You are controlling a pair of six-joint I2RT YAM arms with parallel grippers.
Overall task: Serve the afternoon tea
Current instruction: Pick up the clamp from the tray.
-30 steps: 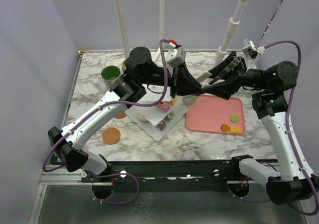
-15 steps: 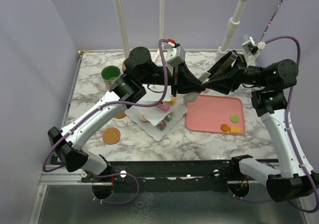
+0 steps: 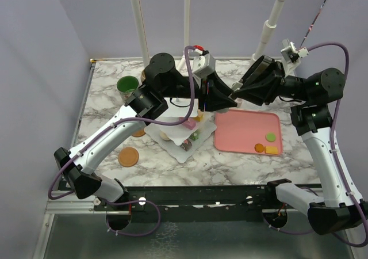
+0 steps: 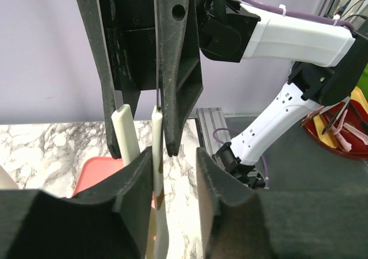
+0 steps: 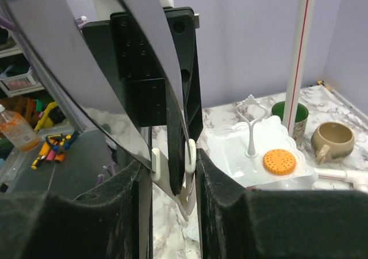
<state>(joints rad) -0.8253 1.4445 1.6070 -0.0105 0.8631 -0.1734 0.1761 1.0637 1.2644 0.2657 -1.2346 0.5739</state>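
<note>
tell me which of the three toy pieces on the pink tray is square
The yellow-orange piece at the pink tray's near right corner. The green piece beyond it and the darker orange piece to its left are both round.

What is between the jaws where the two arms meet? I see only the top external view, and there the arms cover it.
Observer: Two thin white strips, side by side. The left wrist view shows the right gripper with its jaws outside both.
Operator: And the left jaws?
Observer: The left gripper is open around one strip only, with a gap beside it.
Operator: I see almost nothing of the beige mug. Is it upright?
Observer: Yes. The right wrist view shows it upright, beside the green-lined mug.
</note>
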